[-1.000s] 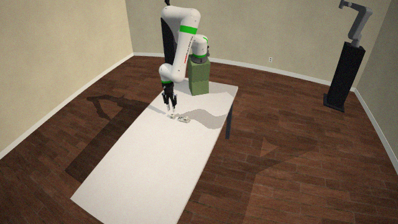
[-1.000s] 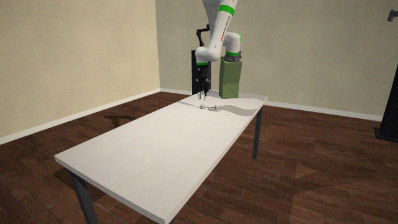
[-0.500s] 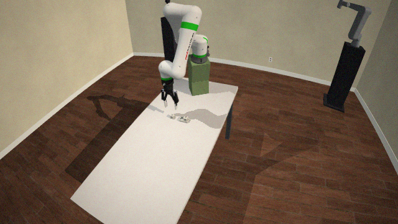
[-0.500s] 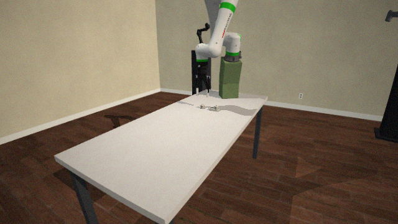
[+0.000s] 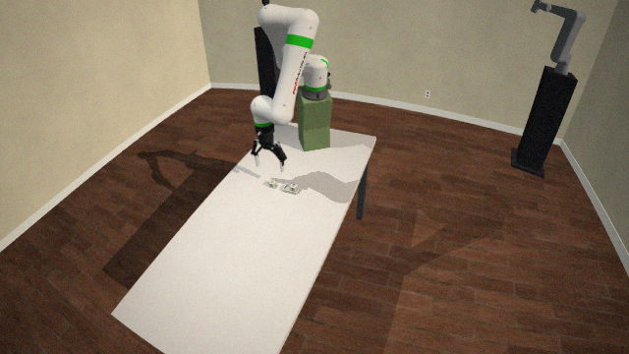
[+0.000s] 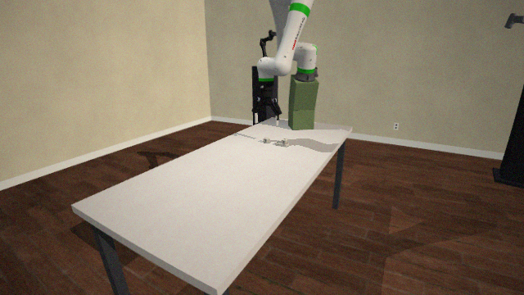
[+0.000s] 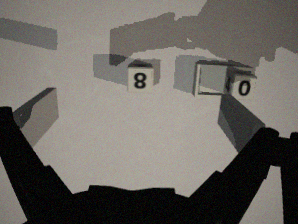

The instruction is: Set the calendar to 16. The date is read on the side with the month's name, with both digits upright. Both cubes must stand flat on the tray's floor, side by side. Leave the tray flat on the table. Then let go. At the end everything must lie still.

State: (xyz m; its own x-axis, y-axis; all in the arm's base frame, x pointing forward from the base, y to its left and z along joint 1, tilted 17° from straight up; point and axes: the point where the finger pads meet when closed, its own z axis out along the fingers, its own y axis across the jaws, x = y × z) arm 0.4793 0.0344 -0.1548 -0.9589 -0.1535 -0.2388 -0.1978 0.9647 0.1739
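From the wrist view, my two-fingered claw [image 5: 269,166] [image 6: 267,121] [image 7: 138,105] is standing wide open, gripping nothing, its pale pads hanging above the white tabletop [image 5: 231,246] [image 6: 205,184] [image 7: 135,165]. Ahead of me at twelve o'clock, between and beyond my fingertips, one digit cube [image 5: 272,183] [image 6: 266,140] [image 7: 140,79] is resting on the tabletop by itself — outside the tray, an upright 8 facing me. At about two o'clock the shallow calendar tray [image 5: 286,190] [image 6: 279,143] [image 7: 198,80] is lying on the table, near that cube but apart from it. The other digit cube [image 5: 293,187] [image 6: 285,142] [image 7: 243,86] is sitting at the tray's three o'clock end, showing an upright 0 towards me and a partly hidden figure on its left side — I cannot tell whether it is resting flat on the tray's floor, nor am I making out the month's name
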